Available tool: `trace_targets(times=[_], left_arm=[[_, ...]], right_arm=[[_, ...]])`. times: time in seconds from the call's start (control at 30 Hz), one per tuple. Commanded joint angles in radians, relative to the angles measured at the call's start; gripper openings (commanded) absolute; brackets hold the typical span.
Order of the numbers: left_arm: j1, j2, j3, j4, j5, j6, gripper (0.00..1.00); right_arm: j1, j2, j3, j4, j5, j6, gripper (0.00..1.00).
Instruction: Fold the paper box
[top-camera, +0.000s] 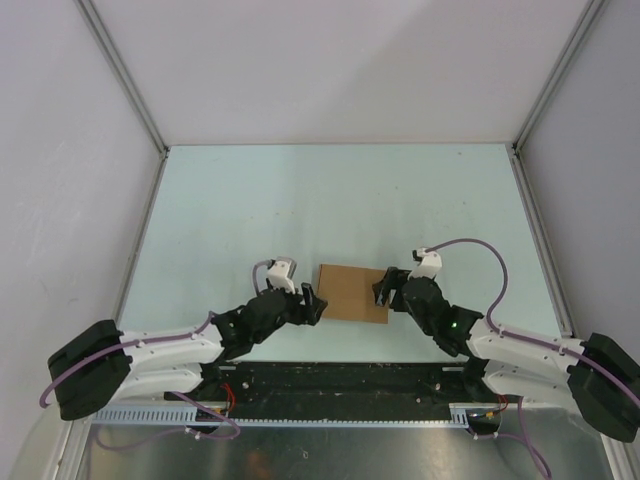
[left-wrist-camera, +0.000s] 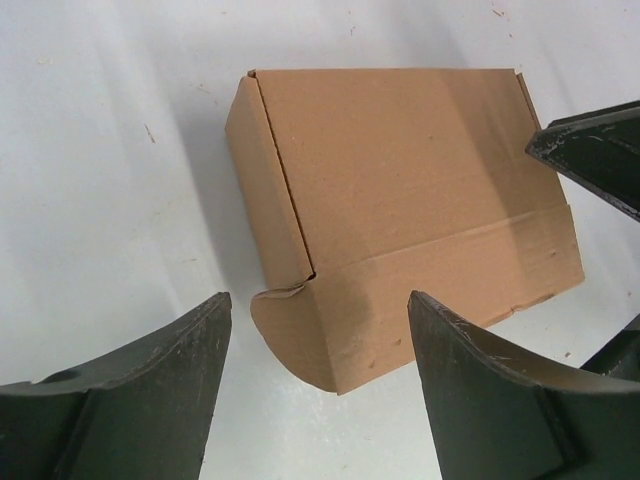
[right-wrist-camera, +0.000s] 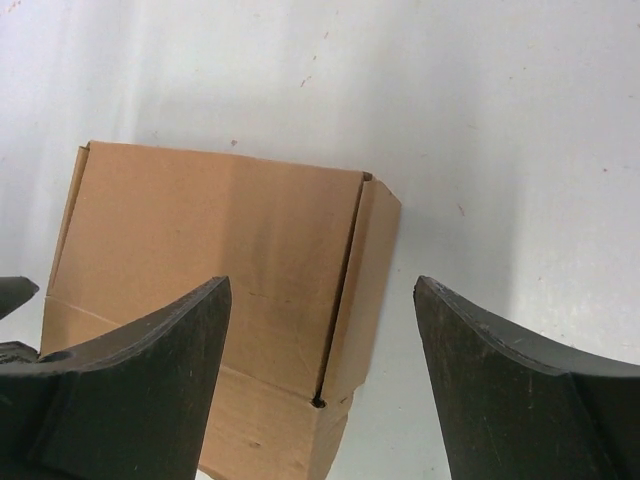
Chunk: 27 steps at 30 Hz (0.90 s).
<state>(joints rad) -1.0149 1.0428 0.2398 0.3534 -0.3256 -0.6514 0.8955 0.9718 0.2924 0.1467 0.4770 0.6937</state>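
The paper box is a small tan cardboard box lying closed and flat on the pale table, between my two grippers. My left gripper stands open at the box's left edge; in its wrist view the box lies just beyond the spread fingers, its near corner between them, untouched. My right gripper stands open at the box's right edge; its wrist view shows the box's right side flap between the spread fingers. The right gripper's fingertips show past the box in the left wrist view.
The pale table stretches away behind the box, closed in by white walls on three sides with metal corner posts. The arm bases and a black rail run along the near edge.
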Motion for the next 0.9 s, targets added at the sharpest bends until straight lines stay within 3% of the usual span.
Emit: trace_targets(times=[0.0, 0.43, 0.87], left_arm=[[-0.010, 0.011, 0.038, 0.012, 0.020, 0.012, 0.76], [-0.016, 0.026, 0.042, 0.012, 0.037, 0.018, 0.76], [-0.033, 0.026, 0.047, 0.012, 0.066, 0.015, 0.76]], right_arm=[[-0.020, 0.034, 0.025, 0.093, -0.047, -0.022, 0.78], [-0.035, 0.077, 0.024, 0.111, -0.057, -0.011, 0.68], [-0.036, 0.104, 0.024, 0.137, -0.078, -0.008, 0.68]])
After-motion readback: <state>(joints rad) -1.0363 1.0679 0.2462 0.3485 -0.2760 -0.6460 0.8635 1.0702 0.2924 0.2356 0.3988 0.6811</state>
